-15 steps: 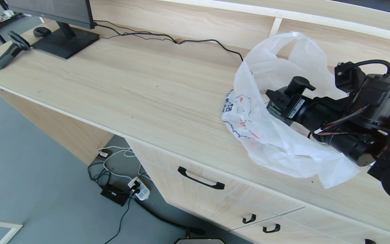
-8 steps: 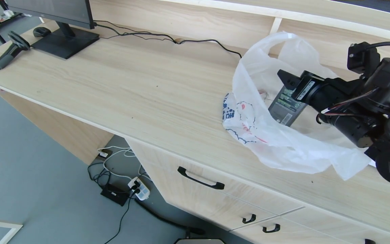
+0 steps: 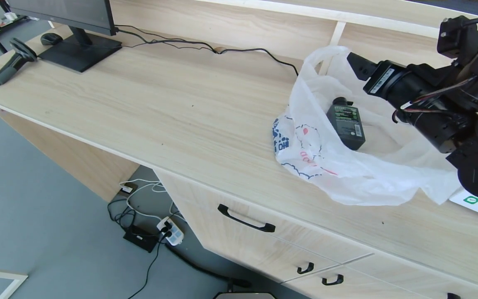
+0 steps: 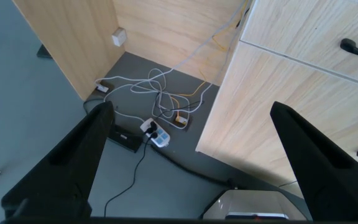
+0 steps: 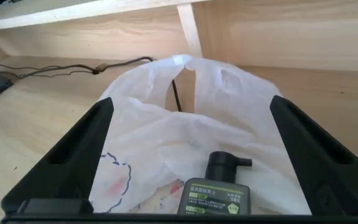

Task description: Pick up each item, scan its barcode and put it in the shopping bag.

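Note:
A white plastic shopping bag [image 3: 347, 178] lies open on the right part of the wooden counter [image 3: 160, 108]. Inside it lies a dark bottle [image 3: 345, 126] with a black pump cap and a green label, also seen in the right wrist view as the bottle [image 5: 215, 186] in the bag [image 5: 166, 124]. My right gripper [image 3: 357, 66] hangs above the bag's far side, open, with nothing between its fingers [image 5: 73, 162]. My left gripper [image 4: 191, 109] is open and sits low beside the counter, above the floor.
A hand-held barcode scanner [image 3: 10, 62] lies at the counter's far left beside a monitor stand [image 3: 79, 47] and a mouse [image 3: 51, 38]. A black cable [image 3: 222, 50] runs along the back. Drawers with a handle [image 3: 246, 220] face front; a power strip [image 3: 170, 232] lies on the floor.
My right gripper let go of the bottle inside the bag and drew back up and to the right. The bottle now lies flat in the bag, which has sagged a little.

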Robot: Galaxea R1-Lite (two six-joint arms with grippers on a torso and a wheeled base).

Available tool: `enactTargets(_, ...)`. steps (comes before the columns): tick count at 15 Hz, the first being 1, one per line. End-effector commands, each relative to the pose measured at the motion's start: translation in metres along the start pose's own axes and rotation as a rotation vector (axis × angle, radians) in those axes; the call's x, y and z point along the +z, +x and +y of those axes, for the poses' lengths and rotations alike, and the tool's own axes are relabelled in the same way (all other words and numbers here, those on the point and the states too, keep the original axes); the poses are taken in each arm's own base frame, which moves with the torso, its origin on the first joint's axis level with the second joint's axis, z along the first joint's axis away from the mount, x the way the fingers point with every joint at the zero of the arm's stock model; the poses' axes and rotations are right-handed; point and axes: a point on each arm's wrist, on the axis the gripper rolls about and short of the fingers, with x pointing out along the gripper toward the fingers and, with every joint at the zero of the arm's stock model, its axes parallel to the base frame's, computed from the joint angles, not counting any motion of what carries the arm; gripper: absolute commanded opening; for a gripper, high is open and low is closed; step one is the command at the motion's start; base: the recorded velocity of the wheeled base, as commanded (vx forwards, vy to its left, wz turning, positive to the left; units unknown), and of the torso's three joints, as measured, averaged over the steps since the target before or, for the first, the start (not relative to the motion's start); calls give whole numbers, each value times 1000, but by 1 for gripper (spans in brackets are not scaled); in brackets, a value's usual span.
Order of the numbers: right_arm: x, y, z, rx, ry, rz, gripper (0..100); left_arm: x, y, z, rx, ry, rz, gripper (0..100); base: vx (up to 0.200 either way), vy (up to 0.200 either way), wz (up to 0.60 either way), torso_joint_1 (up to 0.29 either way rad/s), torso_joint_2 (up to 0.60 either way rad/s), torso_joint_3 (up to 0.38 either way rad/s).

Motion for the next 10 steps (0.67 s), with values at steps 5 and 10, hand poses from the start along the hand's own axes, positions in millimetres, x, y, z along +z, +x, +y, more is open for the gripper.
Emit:
enactTargets(5, 39, -18, -1, 19, -129, -127, 100, 0, 0, 0, 1, -2, 1, 100, 0, 0, 0, 0, 0, 0)
enactTargets(10, 31, -67, -6, 227, -273, -47, 100, 0, 0, 0, 0, 1, 3, 100, 0, 0, 0, 0, 0, 0)
